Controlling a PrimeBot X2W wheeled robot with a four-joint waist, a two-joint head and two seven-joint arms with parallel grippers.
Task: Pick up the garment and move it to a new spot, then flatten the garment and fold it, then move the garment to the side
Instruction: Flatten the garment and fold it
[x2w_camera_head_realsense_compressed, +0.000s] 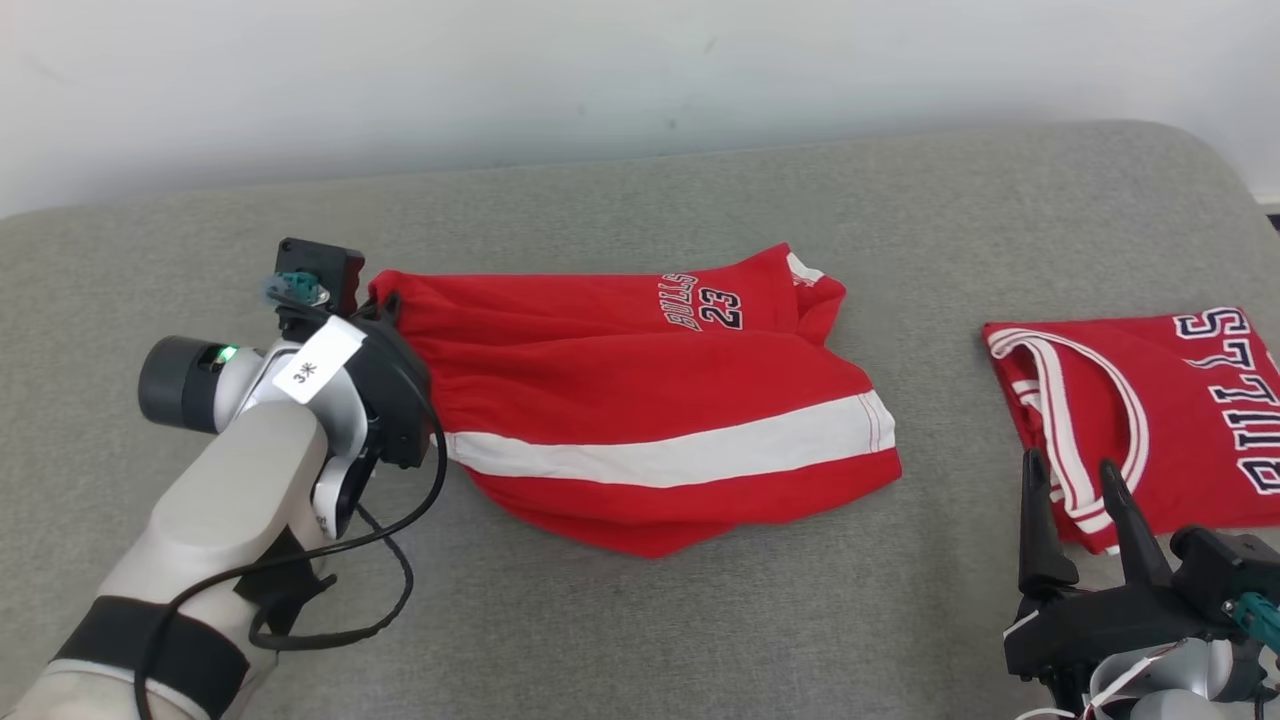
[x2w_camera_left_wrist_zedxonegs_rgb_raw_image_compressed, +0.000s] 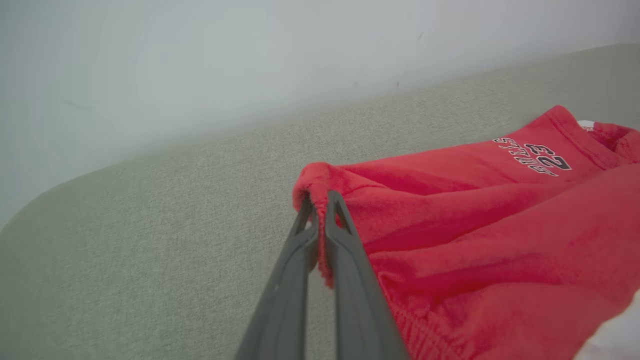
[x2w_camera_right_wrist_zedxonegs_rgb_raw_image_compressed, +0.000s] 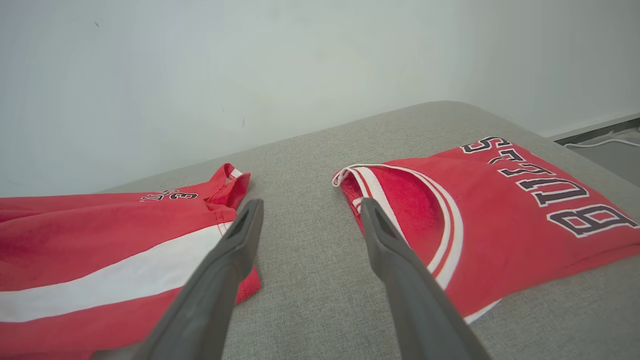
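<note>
The garment (x2w_camera_head_realsense_compressed: 640, 400) is a pair of red shorts with a white stripe and "BULLS 23" print, lying loosely spread on the grey cushion. My left gripper (x2w_camera_left_wrist_zedxonegs_rgb_raw_image_compressed: 317, 200) is shut on the garment (x2w_camera_left_wrist_zedxonegs_rgb_raw_image_compressed: 480, 235) at its left waistband corner, which bunches up between the fingertips. In the head view the left gripper (x2w_camera_head_realsense_compressed: 385, 300) sits at the garment's left end, fingers hidden behind the wrist. My right gripper (x2w_camera_head_realsense_compressed: 1070, 480) stands open at the lower right, holding nothing; in the right wrist view its fingers (x2w_camera_right_wrist_zedxonegs_rgb_raw_image_compressed: 240, 240) frame bare cushion between the garment (x2w_camera_right_wrist_zedxonegs_rgb_raw_image_compressed: 115, 245) and a jersey.
A folded red "BULLS" jersey (x2w_camera_head_realsense_compressed: 1150, 410) with white-trimmed neckline lies at the right of the grey cushion (x2w_camera_head_realsense_compressed: 640, 620), just beyond my right fingertips; the jersey (x2w_camera_right_wrist_zedxonegs_rgb_raw_image_compressed: 500, 225) shows again in the right wrist view. A pale wall (x2w_camera_head_realsense_compressed: 600, 70) runs behind. A black cable (x2w_camera_head_realsense_compressed: 400, 560) loops from my left arm.
</note>
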